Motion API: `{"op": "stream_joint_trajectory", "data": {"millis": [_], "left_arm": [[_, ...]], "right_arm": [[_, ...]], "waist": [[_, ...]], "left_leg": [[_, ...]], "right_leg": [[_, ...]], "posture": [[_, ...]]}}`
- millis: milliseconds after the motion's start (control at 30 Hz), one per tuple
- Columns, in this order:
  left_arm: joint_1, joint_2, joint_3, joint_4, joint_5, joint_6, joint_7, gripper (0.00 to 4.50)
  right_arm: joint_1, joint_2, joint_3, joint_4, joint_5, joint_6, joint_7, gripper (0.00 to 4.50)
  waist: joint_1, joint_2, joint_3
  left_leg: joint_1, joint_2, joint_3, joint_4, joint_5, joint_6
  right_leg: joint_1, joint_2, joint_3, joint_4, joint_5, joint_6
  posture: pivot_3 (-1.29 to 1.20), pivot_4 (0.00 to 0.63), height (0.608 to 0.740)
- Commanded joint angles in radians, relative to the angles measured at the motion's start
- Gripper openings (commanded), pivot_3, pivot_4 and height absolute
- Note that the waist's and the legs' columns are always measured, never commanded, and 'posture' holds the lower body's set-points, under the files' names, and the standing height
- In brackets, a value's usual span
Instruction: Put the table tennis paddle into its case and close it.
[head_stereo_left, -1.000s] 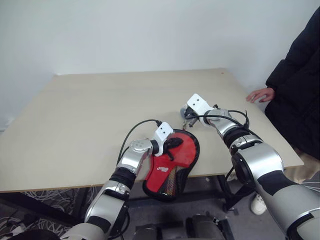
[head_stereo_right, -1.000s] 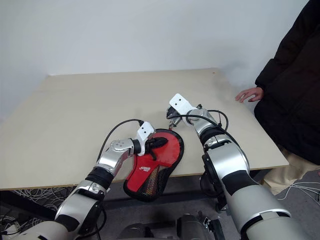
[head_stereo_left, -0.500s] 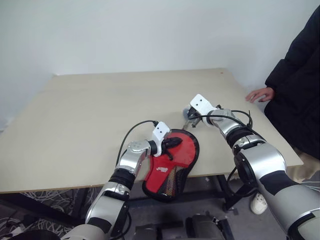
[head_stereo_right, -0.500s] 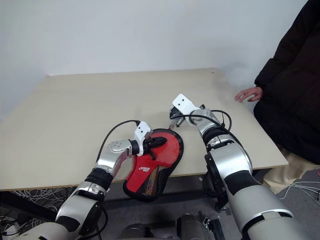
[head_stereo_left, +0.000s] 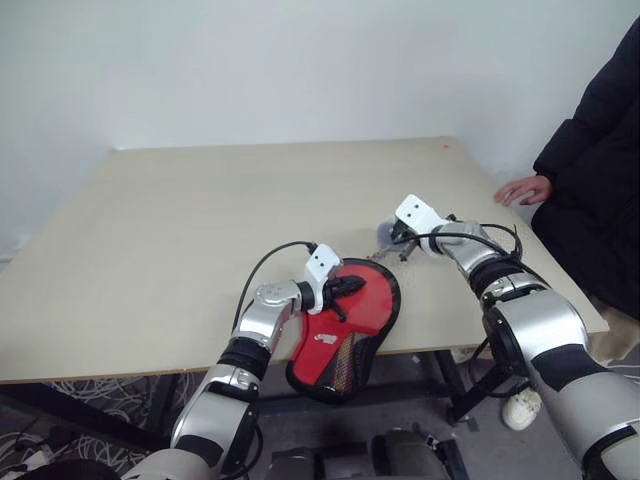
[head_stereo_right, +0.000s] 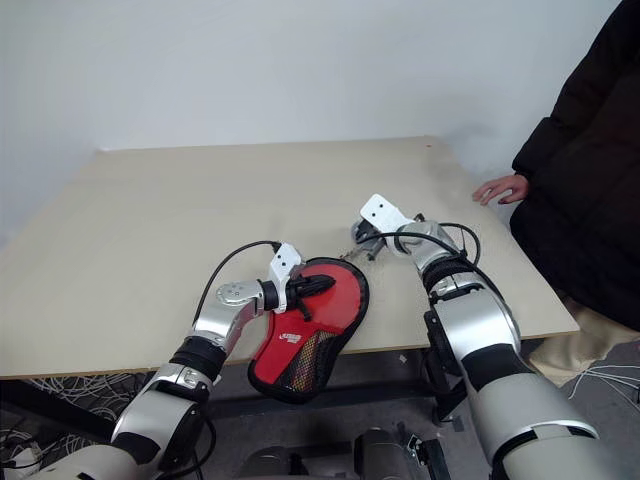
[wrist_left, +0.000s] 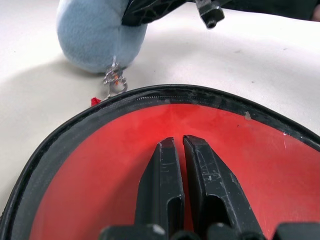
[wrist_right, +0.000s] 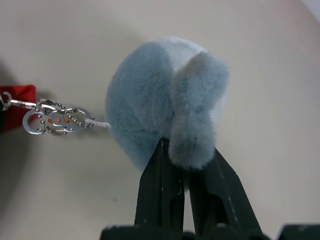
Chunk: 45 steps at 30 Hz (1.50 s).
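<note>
Case (head_stereo_left: 345, 325), red-faced with black zipper edging, lies low in the frame's centre, overhanging the table (head_stereo_left: 150, 250) front edge. Left gripper (wrist_left: 179, 145) rests closed on its red face. Right gripper (wrist_right: 186, 165), centre-right, pinches a fluffy blue pompom (wrist_right: 165, 95) chained to the case.

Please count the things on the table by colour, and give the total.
Red with black edging: 1, the case, partly over the table's near edge.
Pale grey-blue: 1, the plush ball.
Silver: 1, the key chain joining them.
Total: 3
</note>
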Motion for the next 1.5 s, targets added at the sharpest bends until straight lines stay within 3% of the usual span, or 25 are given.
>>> {"op": "stream_joint_trajectory", "data": {"millis": [33, 800, 1133, 1500], "left_arm": [[0.041, 0.005, -0.019, 0.059, 0.019, 0.040, -0.012, 0.19], [0.040, -0.001, -0.029, 0.057, 0.024, 0.041, -0.026, 0.19], [0.019, -0.014, -0.037, 0.064, 0.025, 0.037, -0.031, 0.19], [0.010, -0.014, -0.042, 0.062, 0.023, 0.035, -0.052, 0.19]], "right_arm": [[-0.017, -0.073, -0.005, -0.051, 0.002, -0.020, -0.003, 0.00], [0.014, -0.288, 0.040, -0.128, -0.002, -0.128, 0.275, 0.00], [0.011, -0.250, 0.058, -0.118, -0.012, -0.121, 0.229, 0.00], [0.035, -0.161, 0.161, -0.075, -0.111, -0.158, -0.019, 0.00]], "waist": [[0.000, 0.000, 0.000], [0.033, 0.002, 0.000], [0.033, 0.003, 0.000], [0.032, 0.004, -0.001]], "left_leg": [[0.000, 0.000, 0.000, 0.000, 0.000, 0.000], [-0.002, -0.018, -0.021, 0.001, 0.006, 0.010], [-0.004, -0.018, -0.024, 0.001, 0.006, 0.011], [-0.005, -0.019, -0.024, 0.001, 0.007, 0.013]], "right_leg": [[0.000, 0.000, 0.000, 0.000, 0.000, 0.000], [0.010, -0.003, 0.005, -0.003, -0.004, 0.007], [0.012, -0.004, 0.004, -0.010, 0.000, 0.012], [0.012, -0.004, 0.004, -0.012, 0.001, 0.014]], "posture": [[0.00, 0.000, 0.740], [0.00, 0.000, 0.740], [0.00, 0.000, 0.740], [0.00, 0.000, 0.740]]}}
